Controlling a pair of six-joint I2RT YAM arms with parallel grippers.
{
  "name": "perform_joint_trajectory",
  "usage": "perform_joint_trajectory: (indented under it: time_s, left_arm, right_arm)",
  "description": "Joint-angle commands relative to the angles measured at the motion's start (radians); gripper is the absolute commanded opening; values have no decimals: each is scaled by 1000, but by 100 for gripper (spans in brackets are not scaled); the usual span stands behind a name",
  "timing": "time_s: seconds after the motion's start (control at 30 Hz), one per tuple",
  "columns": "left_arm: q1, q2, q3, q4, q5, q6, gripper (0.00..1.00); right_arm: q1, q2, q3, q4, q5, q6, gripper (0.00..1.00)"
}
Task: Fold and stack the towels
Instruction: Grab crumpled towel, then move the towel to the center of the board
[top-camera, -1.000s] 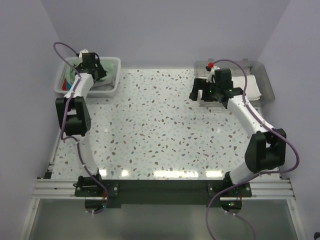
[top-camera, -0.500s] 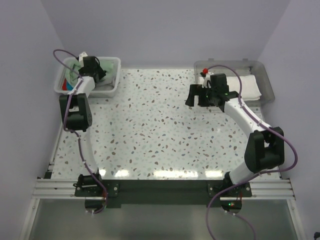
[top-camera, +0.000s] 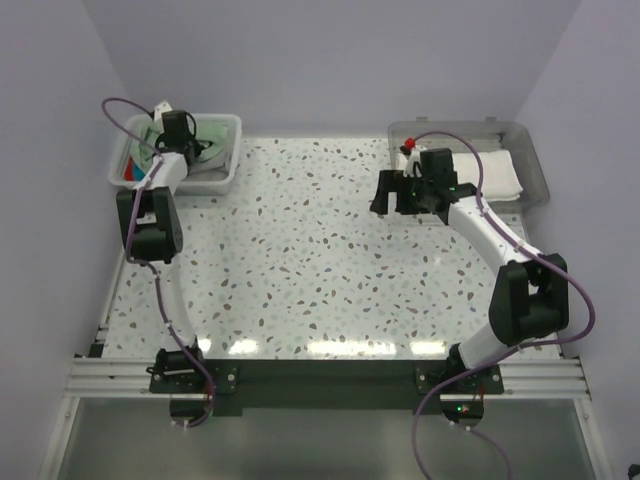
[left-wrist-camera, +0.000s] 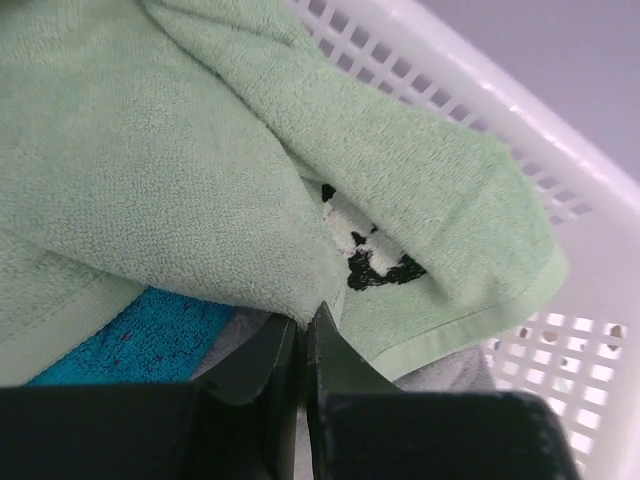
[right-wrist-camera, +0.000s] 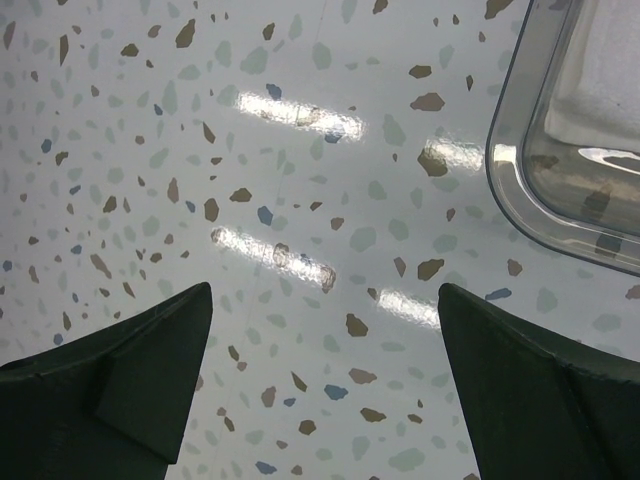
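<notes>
Two pincers, you had them well apart. Your left pincer (left-wrist-camera: 303, 322) was clenched on a fold of the pale mint green towel (left-wrist-camera: 150, 150) inside the white slatted basket (left-wrist-camera: 560, 330), with the turquoise towel (left-wrist-camera: 130, 340) underneath. Your right pincer (right-wrist-camera: 325, 295) hung wide open, gripping nothing, over the speckled counter (right-wrist-camera: 150, 150), just beside the clear tray (right-wrist-camera: 515, 170) corner. A folded white towel (top-camera: 502, 172) lay in that tray.
</notes>
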Motion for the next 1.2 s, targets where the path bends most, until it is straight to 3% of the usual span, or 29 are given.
perform_joint_trajectory:
  time_s: [0.0, 0.23, 0.37, 0.53, 0.67, 0.8, 0.93, 1.03, 1.07, 1.13, 1.17]
  left_arm:
    - [4, -166, 12, 86, 20, 19, 2]
    - [4, -298, 78, 38, 90, 33, 0]
    - [-27, -343, 170, -34, 262, 12, 0]
    - [-108, -357, 310, -164, 418, -16, 0]
    - [-243, -431, 287, -195, 542, -28, 0]
    - [-355, -599, 51, -144, 577, -28, 0]
    - [-511, -806, -405, -45, 555, -39, 5]
    - [-618, -933, -683, -37, 528, -41, 23]
    - [-646, -990, -745, -44, 503, -40, 36]
    - [-708, -1045, -922, -55, 468, -41, 45]
    - [-719, -1095, -972, -67, 434, -42, 56]
  right_arm:
    - [3, -6, 11, 12, -31, -12, 98]
    - [3, -31, 17, 3, -27, -9, 98]
    - [2, -66, 26, -6, 1, -6, 98]
    - [3, -123, 54, -29, 42, -12, 98]
    - [5, -182, 61, -54, 70, -21, 98]
    - [2, -247, 51, -67, 85, -29, 98]
    - [3, -293, 8, -77, 53, -15, 98]
    - [9, -322, -29, -95, 42, -20, 98]
    - [17, -334, -38, -112, 44, -24, 98]
    - [29, -340, -67, -127, 45, -43, 98]
    - [39, -340, -77, -138, 50, -46, 98]
